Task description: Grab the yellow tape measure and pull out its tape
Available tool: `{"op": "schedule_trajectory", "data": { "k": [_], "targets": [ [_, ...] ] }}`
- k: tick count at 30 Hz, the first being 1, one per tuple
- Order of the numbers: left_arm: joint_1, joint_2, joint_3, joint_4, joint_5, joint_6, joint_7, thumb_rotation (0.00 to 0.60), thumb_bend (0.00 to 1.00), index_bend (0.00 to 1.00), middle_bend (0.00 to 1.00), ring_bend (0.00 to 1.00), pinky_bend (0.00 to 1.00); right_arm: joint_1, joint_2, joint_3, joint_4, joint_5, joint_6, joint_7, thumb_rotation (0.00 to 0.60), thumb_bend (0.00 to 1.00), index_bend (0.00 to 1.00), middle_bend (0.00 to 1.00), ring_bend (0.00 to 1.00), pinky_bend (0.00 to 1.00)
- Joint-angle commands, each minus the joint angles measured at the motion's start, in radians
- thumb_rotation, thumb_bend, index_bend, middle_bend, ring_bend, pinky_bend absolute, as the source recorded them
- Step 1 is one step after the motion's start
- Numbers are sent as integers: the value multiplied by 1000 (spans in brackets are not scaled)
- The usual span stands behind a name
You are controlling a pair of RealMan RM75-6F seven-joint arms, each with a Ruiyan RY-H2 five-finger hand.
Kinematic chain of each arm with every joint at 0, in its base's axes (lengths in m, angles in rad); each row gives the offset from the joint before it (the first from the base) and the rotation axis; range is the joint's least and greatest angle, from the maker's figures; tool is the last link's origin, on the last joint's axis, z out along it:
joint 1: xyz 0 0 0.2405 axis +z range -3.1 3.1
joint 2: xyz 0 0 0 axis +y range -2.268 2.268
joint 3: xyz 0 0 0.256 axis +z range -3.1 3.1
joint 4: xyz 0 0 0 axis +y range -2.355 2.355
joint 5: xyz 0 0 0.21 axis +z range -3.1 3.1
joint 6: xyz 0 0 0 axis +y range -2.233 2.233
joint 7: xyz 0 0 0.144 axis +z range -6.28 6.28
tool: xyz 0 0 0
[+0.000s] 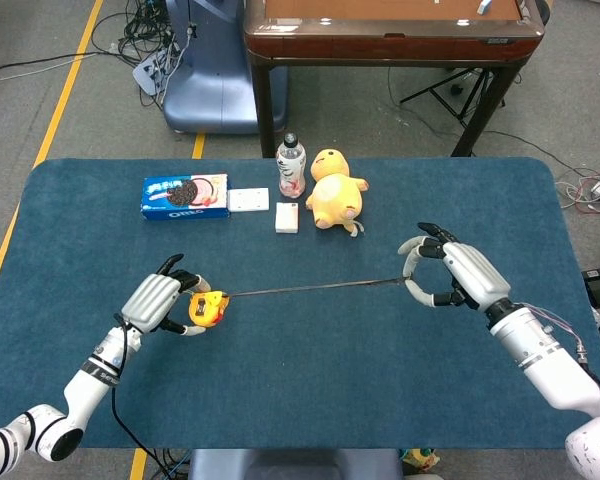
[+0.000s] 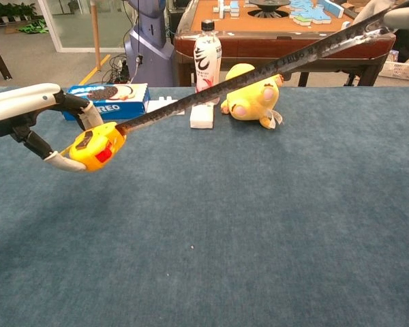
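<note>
My left hand grips the yellow tape measure above the blue table, left of centre. Its dark tape runs out in a long straight line to the right. My right hand pinches the tape's far end between thumb and a finger, the other fingers spread. In the chest view only a bit of the right hand shows at the top right corner.
Along the far side of the table lie an Oreo box, a white socket block, a small white box, an upright drink bottle and a yellow plush duck. A wooden table stands behind.
</note>
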Motion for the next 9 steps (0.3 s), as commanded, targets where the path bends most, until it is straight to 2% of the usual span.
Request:
{"op": "schedule_trajectory", "data": {
  "k": [1,9],
  "targets": [
    [3,-7,0,10,6,9,-6,600,85,502,544,301,0,-1,1,0,-1,0,-1,0,600,661,644,302,59,58],
    [8,-23,3,37,24,31,-14,600,84,504,544,301,0,-3,1,0,-6,1,-3,-6,600,661,645,302,59,58]
  ]
}}
